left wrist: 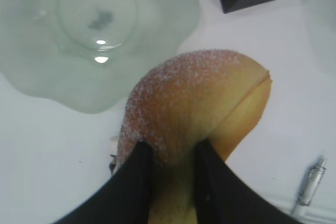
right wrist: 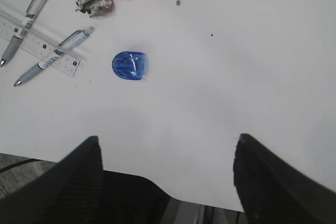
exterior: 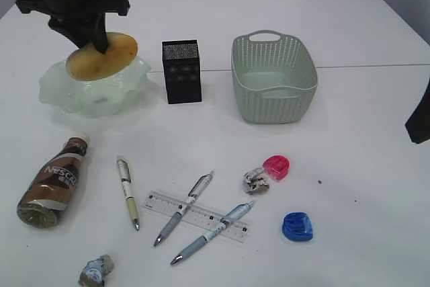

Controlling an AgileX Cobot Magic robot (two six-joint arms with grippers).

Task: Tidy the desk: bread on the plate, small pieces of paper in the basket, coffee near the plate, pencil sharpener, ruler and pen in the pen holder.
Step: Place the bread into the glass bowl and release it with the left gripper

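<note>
My left gripper (exterior: pixel 101 44) is shut on one end of the golden bread (exterior: pixel 107 55), holding it tilted just above the pale green plate (exterior: pixel 94 92). In the left wrist view the fingers (left wrist: pixel 137 163) pinch the bread (left wrist: pixel 199 93), with the plate (left wrist: pixel 100 35) beyond it. The coffee (exterior: pixel 54 183) lies on its side at front left. Three pens (exterior: pixel 127 191) and the clear ruler (exterior: pixel 198 216) lie in front, two of the pens across the ruler. Pink (exterior: pixel 277 166) and blue (exterior: pixel 297 226) pencil sharpeners and a paper ball (exterior: pixel 256 181) lie nearby. My right gripper (right wrist: pixel 168 142) hangs open and empty.
The black pen holder (exterior: pixel 181 72) stands between the plate and the sage-green basket (exterior: pixel 274 78). A second paper ball (exterior: pixel 95 271) lies at the front edge. The right arm (exterior: pixel 420 122) sits at the right border, above the desk's front edge (right wrist: pixel 31 156).
</note>
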